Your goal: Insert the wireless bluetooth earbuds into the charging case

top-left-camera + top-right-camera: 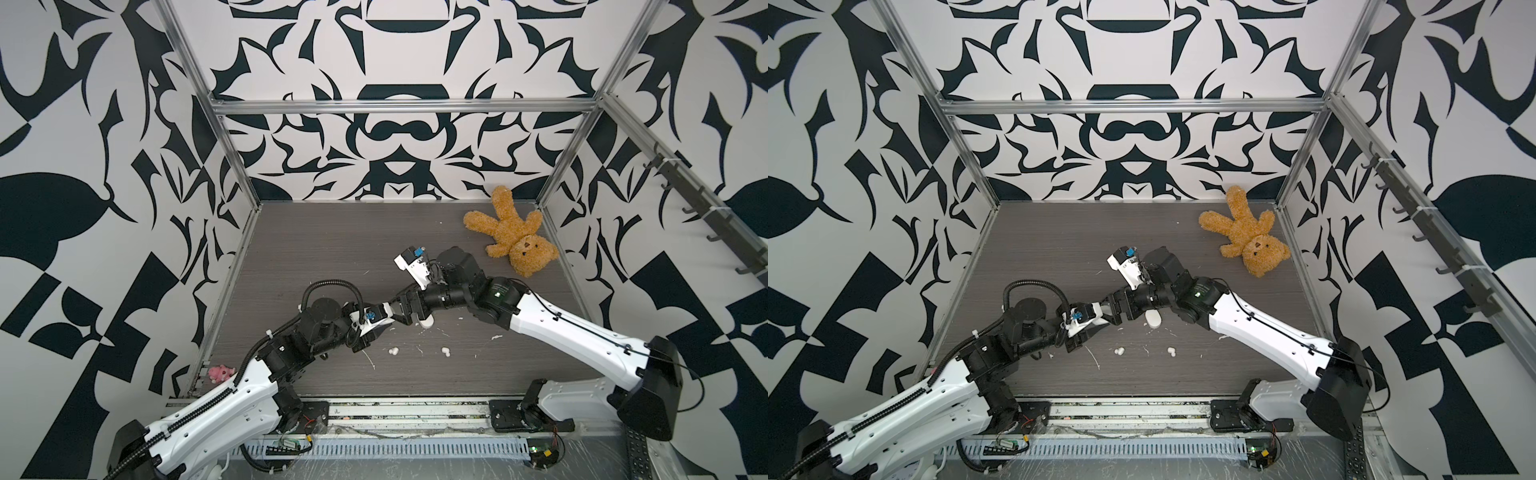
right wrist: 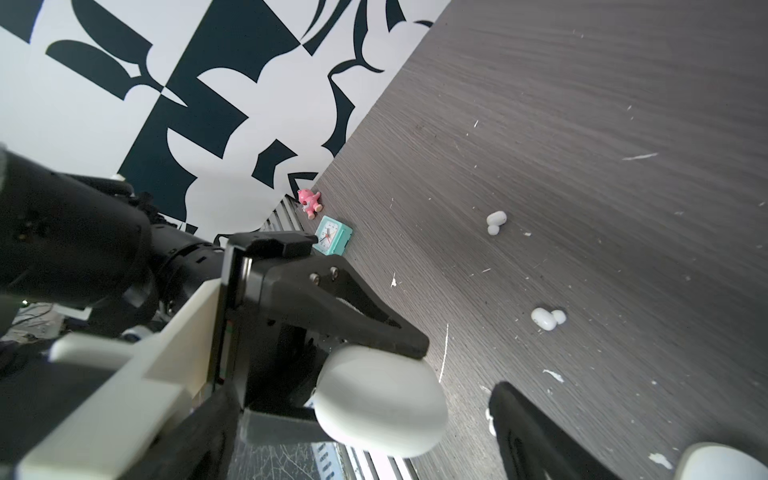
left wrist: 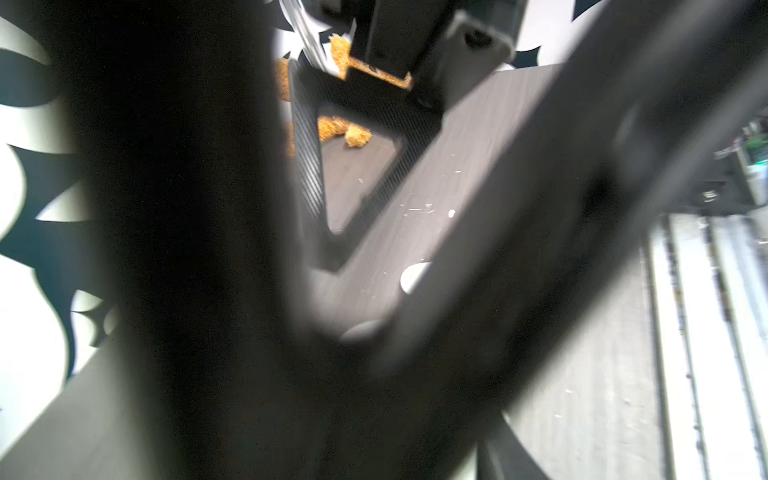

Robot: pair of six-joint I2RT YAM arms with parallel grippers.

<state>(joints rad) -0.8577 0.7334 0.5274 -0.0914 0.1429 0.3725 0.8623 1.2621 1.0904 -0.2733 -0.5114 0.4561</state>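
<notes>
Left gripper (image 2: 368, 384) pinches a white case (image 2: 386, 409) that looks closed. The right gripper (image 1: 406, 312) has its fingers spread wide to either side of that case and holds nothing. Two loose buds lie on the table (image 1: 332, 249), on the robot's side of both grippers and well apart from each other: bud (image 1: 445, 352) on the right arm's side, second bud (image 1: 393, 351) on the left's. My call: the free right gripper is nearer the first bud and must pull back toward its base and drop, passing a second case (image 1: 426, 322) lying near that path.
</notes>
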